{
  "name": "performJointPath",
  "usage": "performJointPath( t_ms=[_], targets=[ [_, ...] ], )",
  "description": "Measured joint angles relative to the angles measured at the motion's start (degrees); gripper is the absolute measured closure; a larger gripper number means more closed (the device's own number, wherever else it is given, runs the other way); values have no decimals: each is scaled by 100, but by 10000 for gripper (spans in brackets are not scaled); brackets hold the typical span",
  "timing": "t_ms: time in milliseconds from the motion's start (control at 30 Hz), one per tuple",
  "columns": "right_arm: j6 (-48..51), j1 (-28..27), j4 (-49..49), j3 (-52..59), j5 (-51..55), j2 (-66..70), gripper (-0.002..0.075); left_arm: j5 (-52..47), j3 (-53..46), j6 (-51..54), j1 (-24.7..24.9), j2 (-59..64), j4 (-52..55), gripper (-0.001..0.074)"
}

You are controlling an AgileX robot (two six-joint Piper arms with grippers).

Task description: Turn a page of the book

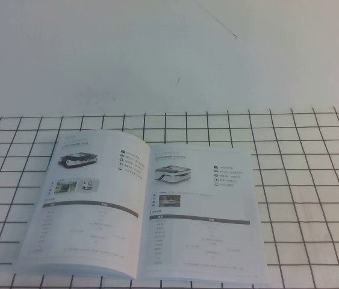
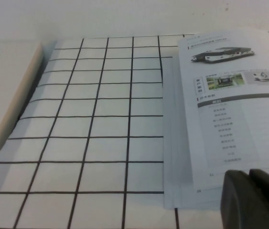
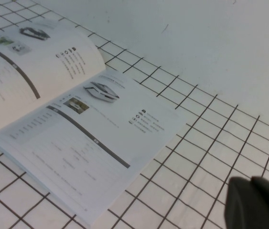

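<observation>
A: So, has anything been turned?

B: Seemingly not. The book [image 1: 142,208] lies open and flat, and the page [image 1: 202,211] is untouched.

A: The grippers?

B: The right gripper [image 3: 256,204] hovers just off the page's outer edge, the left gripper [image 2: 253,198] by the opposite leaf's corner. I cannot tell either grip; the whole turn remains.

Three viewpoints on one open book [image 1: 142,208]

High view angled down from robot's side; wrist views low, close, flanking opposite book edges, sharing its spread.
</observation>
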State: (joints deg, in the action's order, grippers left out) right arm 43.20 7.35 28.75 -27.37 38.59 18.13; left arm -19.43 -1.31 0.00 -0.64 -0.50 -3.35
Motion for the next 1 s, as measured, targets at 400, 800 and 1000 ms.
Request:
performJointPath(
  t_ms=[400, 800, 1000],
  targets=[
    [0, 0, 0, 0, 111, 0, 728, 2, 0, -224, 0, 0, -213, 738],
    [0, 0, 0, 0, 110, 0, 728, 2, 0, -224, 0, 0, -234, 738],
    [0, 0, 0, 28, 110, 0, 728, 2, 0, -228, 0, 0, -234, 738]
  ],
)
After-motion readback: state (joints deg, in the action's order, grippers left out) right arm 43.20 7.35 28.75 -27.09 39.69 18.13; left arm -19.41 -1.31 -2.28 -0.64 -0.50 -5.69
